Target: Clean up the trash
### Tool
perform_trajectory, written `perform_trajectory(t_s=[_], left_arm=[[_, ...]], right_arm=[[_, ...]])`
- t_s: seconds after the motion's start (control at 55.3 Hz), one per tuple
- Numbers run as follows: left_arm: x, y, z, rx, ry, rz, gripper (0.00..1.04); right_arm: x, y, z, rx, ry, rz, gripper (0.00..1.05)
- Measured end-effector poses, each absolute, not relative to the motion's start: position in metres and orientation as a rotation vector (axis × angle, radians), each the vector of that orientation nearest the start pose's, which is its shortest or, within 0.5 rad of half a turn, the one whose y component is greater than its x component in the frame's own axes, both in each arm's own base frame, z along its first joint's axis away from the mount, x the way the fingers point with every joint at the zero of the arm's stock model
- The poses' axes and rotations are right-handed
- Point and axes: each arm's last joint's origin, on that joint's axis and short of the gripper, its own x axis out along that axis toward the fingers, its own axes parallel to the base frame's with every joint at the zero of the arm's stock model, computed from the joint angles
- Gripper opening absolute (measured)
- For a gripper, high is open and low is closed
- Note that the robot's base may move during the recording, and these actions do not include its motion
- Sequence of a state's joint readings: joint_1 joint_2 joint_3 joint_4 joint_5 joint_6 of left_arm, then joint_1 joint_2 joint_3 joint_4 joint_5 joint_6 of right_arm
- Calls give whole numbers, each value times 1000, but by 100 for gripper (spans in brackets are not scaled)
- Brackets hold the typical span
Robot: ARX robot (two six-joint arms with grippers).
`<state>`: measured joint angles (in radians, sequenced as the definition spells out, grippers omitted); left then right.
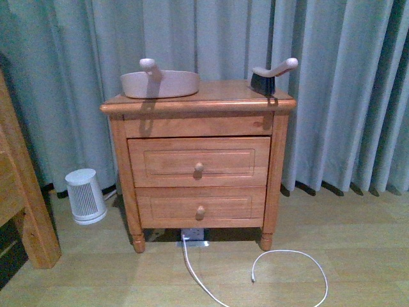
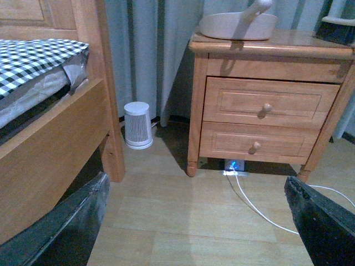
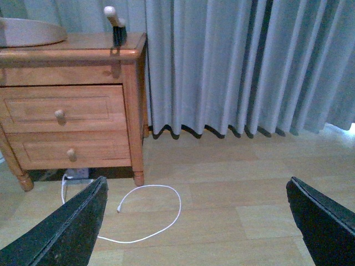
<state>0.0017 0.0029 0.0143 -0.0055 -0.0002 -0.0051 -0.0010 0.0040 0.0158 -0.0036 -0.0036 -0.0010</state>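
— Front view: any crumpled white paper wad?
— Cannot tell where it lies; no view shows it. A pale pink plastic dustpan (image 1: 160,83) sits on the left of the two-drawer wooden nightstand (image 1: 223,91), a dark-bristled hand brush (image 1: 271,75) with a pale handle on its right.
— And the pincers?
— Both spread wide: the left pincer (image 2: 195,178) and the right pincer (image 3: 197,180), holding nothing, over the pale wooden floor (image 2: 183,227).

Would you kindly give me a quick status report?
Open, empty: left pincer, right pincer. No paper wad in view. On nightstand: dustpan, brush; cable loose on floor.
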Motion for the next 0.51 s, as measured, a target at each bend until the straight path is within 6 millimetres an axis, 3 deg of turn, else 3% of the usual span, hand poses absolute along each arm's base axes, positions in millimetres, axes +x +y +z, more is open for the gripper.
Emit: perform_trajectory(t_s=[0.506], left_arm=[[97,0,168,-5,-6,2,97]], right_arm=[[97,0,168,-1,-8,2,97]])
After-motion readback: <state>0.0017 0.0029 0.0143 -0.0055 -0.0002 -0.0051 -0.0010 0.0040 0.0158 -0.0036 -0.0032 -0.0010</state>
